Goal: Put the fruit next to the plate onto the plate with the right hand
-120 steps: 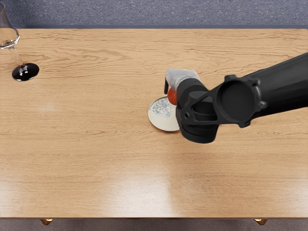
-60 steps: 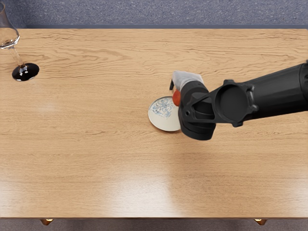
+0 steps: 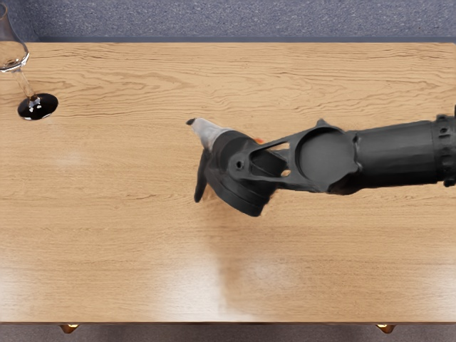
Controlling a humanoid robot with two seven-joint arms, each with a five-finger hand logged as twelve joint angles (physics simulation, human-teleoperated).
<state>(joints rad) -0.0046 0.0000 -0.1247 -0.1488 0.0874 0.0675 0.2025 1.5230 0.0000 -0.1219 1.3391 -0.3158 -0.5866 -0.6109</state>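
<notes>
Barely seen — fruit | plate hidden | robot hand unclear | wineglass cropped

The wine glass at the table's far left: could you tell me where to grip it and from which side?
On the wine glass, probably the thin stem, fingers coming in from the right: it stands bare between the dark foot and the bowl, and the left side lies at the picture's edge, unseen.

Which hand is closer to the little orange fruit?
Right. The right hand sits just left of the fruit, which peeks out behind its arm. The left hand isn't in view.
</notes>
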